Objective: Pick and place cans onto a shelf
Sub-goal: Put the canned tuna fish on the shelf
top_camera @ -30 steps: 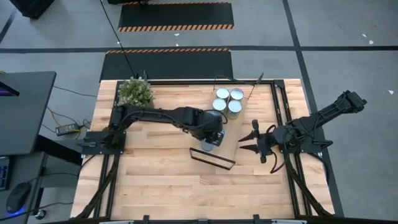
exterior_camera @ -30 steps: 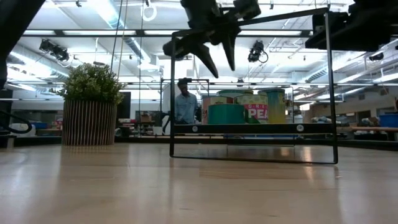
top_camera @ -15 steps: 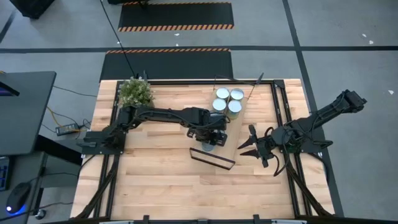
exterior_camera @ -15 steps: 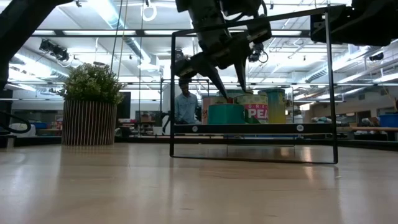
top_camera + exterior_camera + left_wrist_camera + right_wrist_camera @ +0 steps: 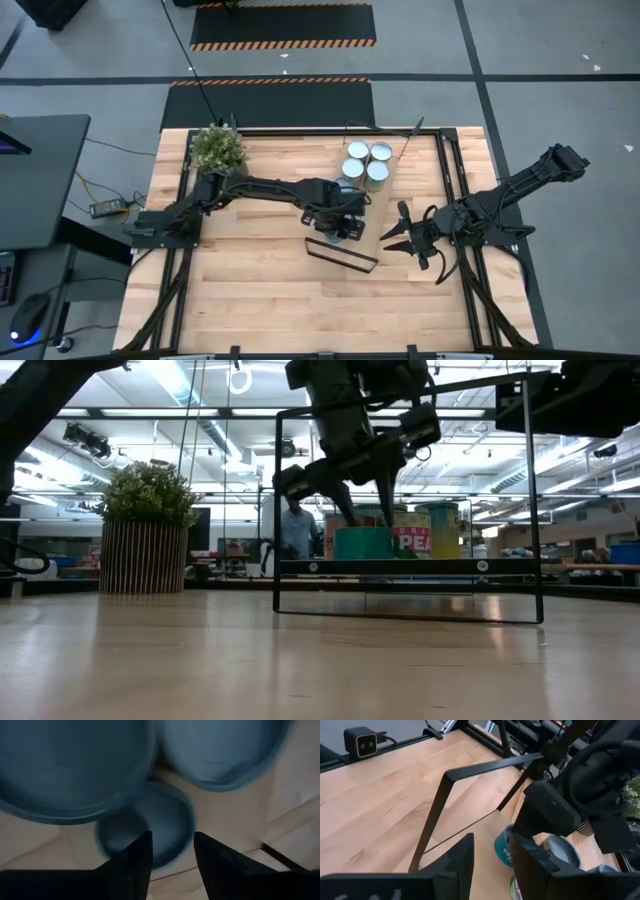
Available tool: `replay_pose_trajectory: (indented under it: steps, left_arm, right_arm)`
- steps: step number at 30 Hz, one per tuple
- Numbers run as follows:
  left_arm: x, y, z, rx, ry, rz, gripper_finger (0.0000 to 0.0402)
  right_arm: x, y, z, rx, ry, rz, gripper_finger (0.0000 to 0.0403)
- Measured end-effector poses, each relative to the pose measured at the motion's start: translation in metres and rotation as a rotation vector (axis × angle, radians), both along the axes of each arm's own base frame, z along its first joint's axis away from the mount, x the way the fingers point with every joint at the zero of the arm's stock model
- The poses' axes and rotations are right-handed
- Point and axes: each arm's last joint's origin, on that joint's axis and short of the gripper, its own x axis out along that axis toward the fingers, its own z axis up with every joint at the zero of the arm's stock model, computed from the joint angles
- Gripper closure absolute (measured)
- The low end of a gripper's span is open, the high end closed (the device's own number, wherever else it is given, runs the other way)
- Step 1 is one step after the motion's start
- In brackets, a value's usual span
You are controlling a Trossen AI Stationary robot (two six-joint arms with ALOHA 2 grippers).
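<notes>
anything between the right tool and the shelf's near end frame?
No. In the high view only bare tabletop separates the right tool from the shelf frame.

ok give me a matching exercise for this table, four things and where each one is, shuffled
Things:
1. potted plant
2. four grouped cans
3. left tool
4. right tool

Places:
A. on the shelf's far end
B. far left corner of the table
C. above a can at the shelf's near end
D. off the shelf's right side, holding nothing

Pairs: 1-B, 2-A, 3-C, 4-D
</notes>
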Motion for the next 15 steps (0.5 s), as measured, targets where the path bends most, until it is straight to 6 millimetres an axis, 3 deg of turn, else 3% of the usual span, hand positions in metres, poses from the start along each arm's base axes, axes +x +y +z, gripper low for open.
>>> replay_pose_trajectory:
  steps: [15]
  left_arm:
    - [-0.0082,-0.0016,-0.0033,0.008,0.092,-0.003,0.0251]
  right_arm:
    - [-0.0005,0.0001,-0.0005,-0.001,0.007,0.001,0.027]
